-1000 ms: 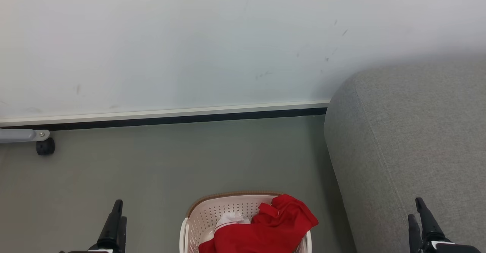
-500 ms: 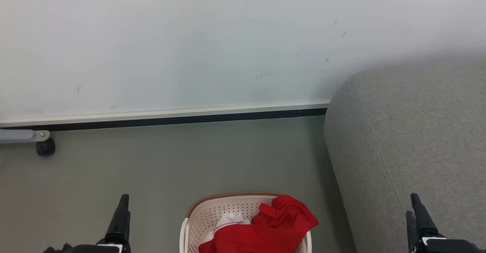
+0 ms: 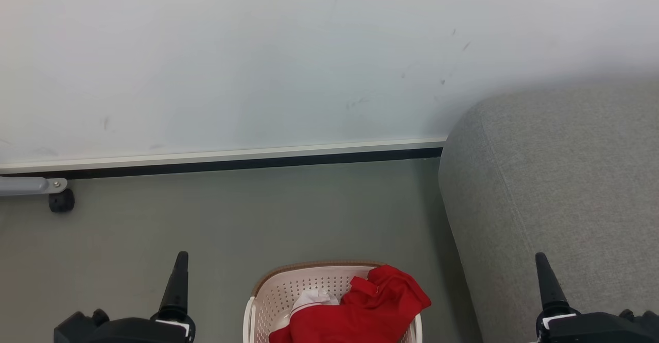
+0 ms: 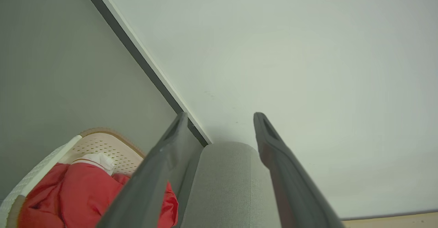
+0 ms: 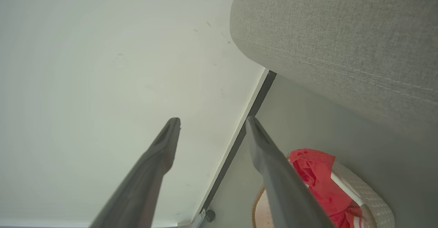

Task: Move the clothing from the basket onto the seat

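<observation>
The clothing (image 3: 360, 312) lies heaped in the basket (image 3: 288, 286) at the bottom centre of the head view. It is bright red, and one fold hangs over the basket's right rim. A white piece with a thin red stripe (image 3: 311, 297) sits at the left of the heap. The basket stands on the grey floor (image 3: 257, 214), and the bottom edge of the frame cuts off its near half. Its pale wall is full of small holes, under a brown rim.

To the right of the basket, with a strip of floor between them, the rounded end of the grey seat (image 3: 556, 188) fills the right side of the frame. No clothing lies on the part of it that shows.

In the left wrist view the left gripper (image 4: 220, 114) has its two dark fingers spread wide, with nothing between them (only the end of the seat and the wall lie behind the gap). The basket and the red heap are at the lower left of that frame, partly behind one finger. In the right wrist view the right gripper (image 5: 213, 118) is likewise spread wide and holds nothing. There the basket and clothing sit at the lower right and the seat at the upper right.

In the head view the left gripper is at the lower left over the floor, and the right one is at the lower right in front of the seat. Both point up the frame, well apart from the basket.

Behind everything is a pale wall (image 3: 257, 65) with a dark strip (image 3: 231, 164) along its foot. A small black wheel (image 3: 62, 201) on a grey leg (image 3: 25, 184) is at the left edge.
</observation>
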Controlling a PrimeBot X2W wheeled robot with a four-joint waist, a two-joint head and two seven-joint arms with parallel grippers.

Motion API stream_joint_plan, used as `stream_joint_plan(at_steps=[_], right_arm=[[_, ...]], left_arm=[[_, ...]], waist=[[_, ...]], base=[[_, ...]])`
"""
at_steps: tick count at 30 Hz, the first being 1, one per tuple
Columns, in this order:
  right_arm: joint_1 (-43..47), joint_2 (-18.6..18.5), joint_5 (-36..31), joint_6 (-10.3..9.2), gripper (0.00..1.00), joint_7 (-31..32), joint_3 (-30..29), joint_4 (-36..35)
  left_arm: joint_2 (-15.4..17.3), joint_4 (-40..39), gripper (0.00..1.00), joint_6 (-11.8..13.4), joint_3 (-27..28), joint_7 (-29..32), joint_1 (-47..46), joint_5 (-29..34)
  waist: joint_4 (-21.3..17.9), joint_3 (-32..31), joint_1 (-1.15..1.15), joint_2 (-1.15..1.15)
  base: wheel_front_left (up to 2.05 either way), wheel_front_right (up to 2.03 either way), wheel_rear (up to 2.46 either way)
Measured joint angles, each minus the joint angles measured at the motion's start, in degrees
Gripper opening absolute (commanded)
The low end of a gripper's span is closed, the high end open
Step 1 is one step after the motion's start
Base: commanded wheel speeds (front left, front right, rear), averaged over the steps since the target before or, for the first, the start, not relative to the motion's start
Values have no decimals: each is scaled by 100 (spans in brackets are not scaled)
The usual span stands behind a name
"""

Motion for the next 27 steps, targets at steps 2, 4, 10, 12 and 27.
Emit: stream_joint_plan(at_steps=[2,4,10,12,27], right_arm=[[0,-23,-213,-47,100,-41,73,-26],[1,-44,-414,-58,100,-78,129,-53],[9,-88,-962,-153,100,-203,293,-136],[12,-111,-1168,-197,100,-252,354,-152],[88,-223,-2434,-402,100,-556,750,-242]], left_arm=[[12,-34,100,26,-60,-26,-2,209],[25,-57,100,49,-115,-78,-3,427],[126,-125,100,148,-282,-203,-3,1094],[172,-149,100,158,-354,-253,-2,1330],[370,-277,100,401,-555,-556,82,2783]], waist=[[-3,-3,0,0],[-7,-7,0,0],[-21,-22,0,0],[-27,-28,0,0],[-62,-80,0,0]], base=[[0,0,0],[0,0,0],[0,0,0],[0,0,0],[0,0,0]])
